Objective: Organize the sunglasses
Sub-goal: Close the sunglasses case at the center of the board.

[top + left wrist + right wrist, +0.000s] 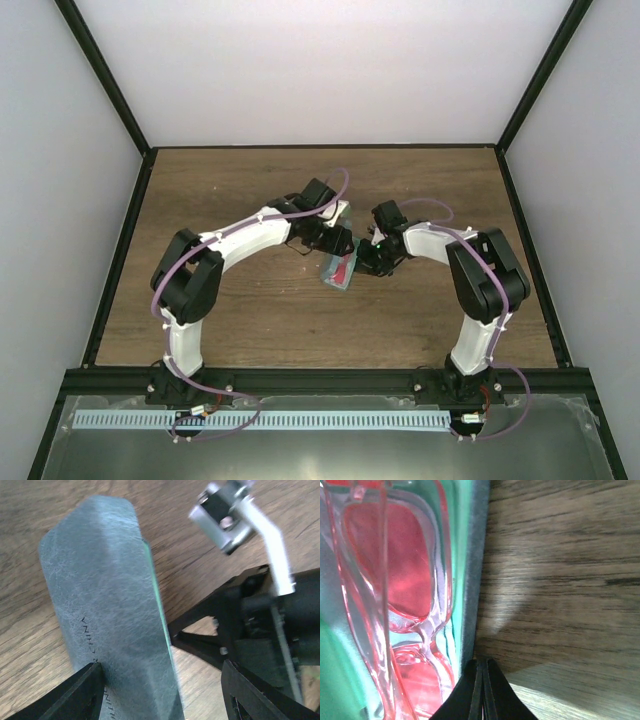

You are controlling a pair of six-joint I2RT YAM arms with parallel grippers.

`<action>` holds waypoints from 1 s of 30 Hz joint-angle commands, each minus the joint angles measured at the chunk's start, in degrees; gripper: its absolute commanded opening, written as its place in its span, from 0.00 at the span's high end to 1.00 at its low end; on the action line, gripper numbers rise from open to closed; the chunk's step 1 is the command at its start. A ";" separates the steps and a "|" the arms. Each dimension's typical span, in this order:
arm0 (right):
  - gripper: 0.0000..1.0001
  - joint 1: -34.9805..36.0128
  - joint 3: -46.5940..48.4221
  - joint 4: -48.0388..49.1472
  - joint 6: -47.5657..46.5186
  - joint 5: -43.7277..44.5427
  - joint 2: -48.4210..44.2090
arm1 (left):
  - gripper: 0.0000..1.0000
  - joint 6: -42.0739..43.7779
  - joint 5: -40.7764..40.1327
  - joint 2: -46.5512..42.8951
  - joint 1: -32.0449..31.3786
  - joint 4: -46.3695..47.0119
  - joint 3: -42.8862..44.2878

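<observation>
The sunglasses point(395, 580) lie inside the open case point(110, 605), on its green lining, near the middle of the worktop point(250, 320) between the two arms. The left pincer point(162, 685) has its fingers apart on either side of the case's blue-grey outer shell. One finger point(87, 692) touches the shell and the other stands clear of it. The right pincer point(481, 672) has its fingers pressed together with nothing between them, its tip at the right rim of the case, just beside the red lenses.
</observation>
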 commanded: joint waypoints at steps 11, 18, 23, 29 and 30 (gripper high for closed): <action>0.99 0.38 -0.87 -0.53 -1.58 0.65 4.40 | 0.34 -4.03 5.16 1.94 -1.02 2.93 0.50; 0.99 0.38 -0.11 -1.30 -2.02 1.13 4.13 | 0.34 -2.66 -0.37 1.80 0.53 1.24 0.26; 0.99 0.38 0.40 -1.55 -2.09 1.11 4.22 | 0.35 -3.83 0.46 0.34 2.31 3.28 -0.76; 0.99 0.41 1.05 -1.96 -2.26 1.32 4.49 | 0.40 -6.48 -1.68 -3.78 3.62 6.46 -2.20; 0.99 0.38 1.10 -1.99 -2.37 1.33 4.58 | 0.40 -6.86 -2.70 -5.12 4.00 7.38 -2.79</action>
